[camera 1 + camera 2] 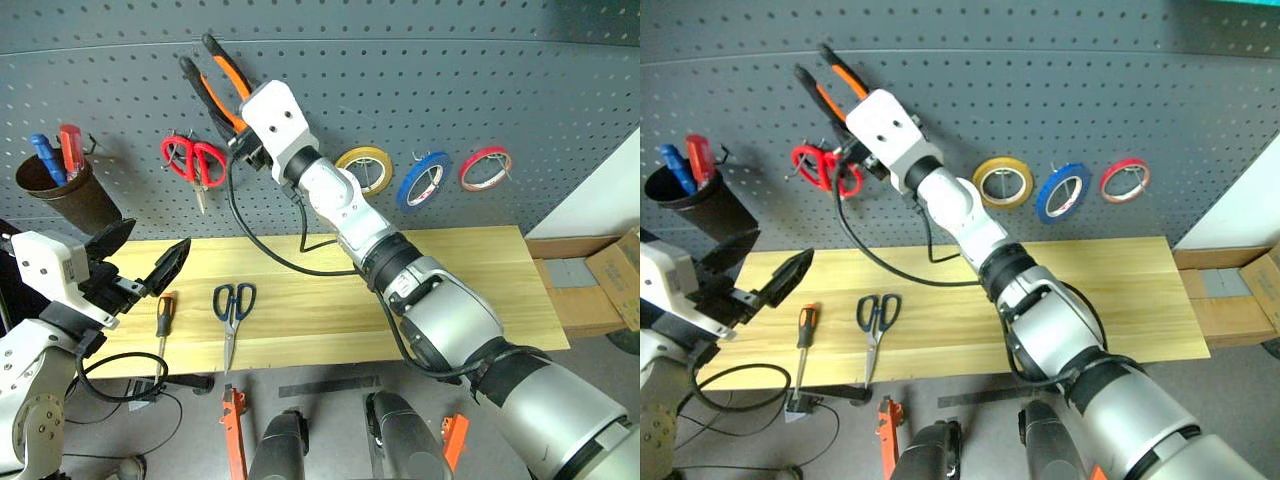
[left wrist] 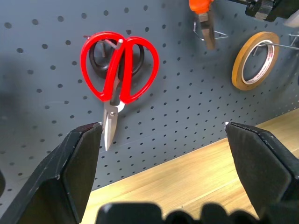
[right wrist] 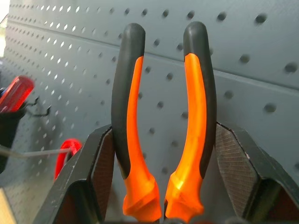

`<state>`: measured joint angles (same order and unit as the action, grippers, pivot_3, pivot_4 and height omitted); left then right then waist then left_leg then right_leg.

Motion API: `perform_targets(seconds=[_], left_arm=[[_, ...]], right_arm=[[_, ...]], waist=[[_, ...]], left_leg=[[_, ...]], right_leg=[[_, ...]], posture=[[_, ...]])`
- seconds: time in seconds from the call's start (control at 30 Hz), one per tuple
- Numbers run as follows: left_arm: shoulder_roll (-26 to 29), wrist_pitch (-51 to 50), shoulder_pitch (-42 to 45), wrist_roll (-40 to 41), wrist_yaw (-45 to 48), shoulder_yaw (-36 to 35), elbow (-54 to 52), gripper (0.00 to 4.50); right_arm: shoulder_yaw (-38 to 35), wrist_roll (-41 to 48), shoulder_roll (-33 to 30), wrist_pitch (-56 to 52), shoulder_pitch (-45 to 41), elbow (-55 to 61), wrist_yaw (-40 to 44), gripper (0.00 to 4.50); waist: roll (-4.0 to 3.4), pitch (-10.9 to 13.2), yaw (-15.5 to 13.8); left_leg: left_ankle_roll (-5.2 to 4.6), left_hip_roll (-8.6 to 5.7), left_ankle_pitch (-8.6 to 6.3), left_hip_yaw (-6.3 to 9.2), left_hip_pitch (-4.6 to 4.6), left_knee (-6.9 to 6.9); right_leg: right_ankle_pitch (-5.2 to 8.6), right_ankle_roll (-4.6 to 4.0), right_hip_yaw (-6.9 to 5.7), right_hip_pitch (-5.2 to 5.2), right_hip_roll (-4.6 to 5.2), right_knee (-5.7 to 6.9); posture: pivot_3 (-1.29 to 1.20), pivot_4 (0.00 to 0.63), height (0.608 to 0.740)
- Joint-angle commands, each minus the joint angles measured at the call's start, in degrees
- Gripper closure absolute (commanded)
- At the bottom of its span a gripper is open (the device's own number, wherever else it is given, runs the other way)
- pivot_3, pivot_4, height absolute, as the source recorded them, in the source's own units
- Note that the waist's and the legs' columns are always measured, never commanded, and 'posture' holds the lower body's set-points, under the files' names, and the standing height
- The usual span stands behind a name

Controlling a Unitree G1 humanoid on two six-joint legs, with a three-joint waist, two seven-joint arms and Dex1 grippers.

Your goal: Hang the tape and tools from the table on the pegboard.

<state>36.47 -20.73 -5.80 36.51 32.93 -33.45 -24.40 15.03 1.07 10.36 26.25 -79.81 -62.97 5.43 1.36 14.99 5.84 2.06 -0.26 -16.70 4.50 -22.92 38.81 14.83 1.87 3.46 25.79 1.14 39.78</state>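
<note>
The right gripper (image 3: 161, 205) is up at the pegboard (image 1: 480, 90). Its fingers (image 3: 98, 172) are part way closed on the pliers (image 3: 161, 116), pressing on both orange-and-black handles, which point up along the board. The left gripper (image 1: 140, 262) waits low over the left end of the table (image 1: 480, 290), with its fingers wide open and nothing in them.

To do this step well, the pliers should likely go slowly onto a free hook, beside the red scissors (image 1: 193, 160). The fingers should let go only when the pliers sit safely, or they may drop.

The blue tape (image 1: 423, 180) already hangs on the board, between a yellow tape (image 1: 366, 168) and a red tape (image 1: 486, 168). The blue scissors (image 1: 232, 305) and the screwdriver (image 1: 163, 322) lie on the light wood table, near its left end. A dark cup (image 1: 55, 190) with tools hangs at the far left. Cardboard boxes (image 1: 600, 280) sit on the floor to the right.
</note>
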Motion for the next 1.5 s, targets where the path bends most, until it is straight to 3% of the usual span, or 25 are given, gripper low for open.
perform_targets(seconds=[0.03,0.23,0.4,0.63,1.3,1.5], left_arm=[[0.22,1.3,1.02,-0.23,-0.67,-0.5,-2.22,0.0],[0.6,0.68,2.43,0.09,-0.59,-0.02,-2.14,0.0],[0.37,0.63,3.06,-0.26,-0.73,0.65,-2.07,0.0],[0.49,0.43,3.75,-0.12,-1.27,1.38,-2.4,0.0],[1.31,-2.34,8.3,2.99,-2.47,1.55,-3.31,0.0],[1.45,-2.24,8.57,2.71,-2.05,2.07,-2.97,0.0]], right_arm=[[-2.19,-0.59,9.09,3.64,-7.95,0.67,-1.92,1.84],[-5.29,0.63,8.32,2.08,-11.5,-0.39,-1.59,1.84],[-0.15,-8.39,7.67,5.55,-8.07,-5.09,-7.37,1.84],[-0.09,-12.48,4.82,5.9,-6.99,-8.67,-11.31,1.84],[0.05,-16.49,3.06,3.36,0.74,-9.62,-13.95,1.84],[-2.83,-14.92,2.33,-1.29,2.02,-9.77,-14.83,1.84]], waist=[[0.0,0.0,-0.17],[0.0,0.0,-0.69],[0.02,-0.01,-0.74],[0.02,-0.01,-0.88],[0.03,-0.02,-0.79],[0.05,-0.03,-0.84]], left_leg=[[0.0,0.0,0.0,0.0,0.0,0.0],[0.01,-0.01,0.0,-0.01,0.0,0.0],[0.01,0.0,0.0,-0.04,0.01,-0.02],[0.1,-0.01,0.06,-0.02,-0.02,-0.02],[0.11,-0.01,0.06,-0.05,0.02,-0.01],[0.13,-0.02,0.08,-0.01,0.05,0.01]], right_leg=[[0.0,0.0,0.0,0.0,0.0,0.0],[0.0,0.0,-0.01,0.0,0.0,0.0],[0.0,0.0,0.0,-0.01,0.0,0.0],[0.0,0.0,-0.01,0.02,0.0,0.01],[0.0,0.0,0.01,0.0,-0.01,0.08],[0.0,0.0,-0.01,-0.03,-0.01,0.11]], posture=[[0.01,0.234,0.74],[0.0,0.232,0.74],[0.01,0.231,0.74],[0.01,0.239,0.74],[0.0,0.241,0.74],[-0.01,0.243,0.74]])
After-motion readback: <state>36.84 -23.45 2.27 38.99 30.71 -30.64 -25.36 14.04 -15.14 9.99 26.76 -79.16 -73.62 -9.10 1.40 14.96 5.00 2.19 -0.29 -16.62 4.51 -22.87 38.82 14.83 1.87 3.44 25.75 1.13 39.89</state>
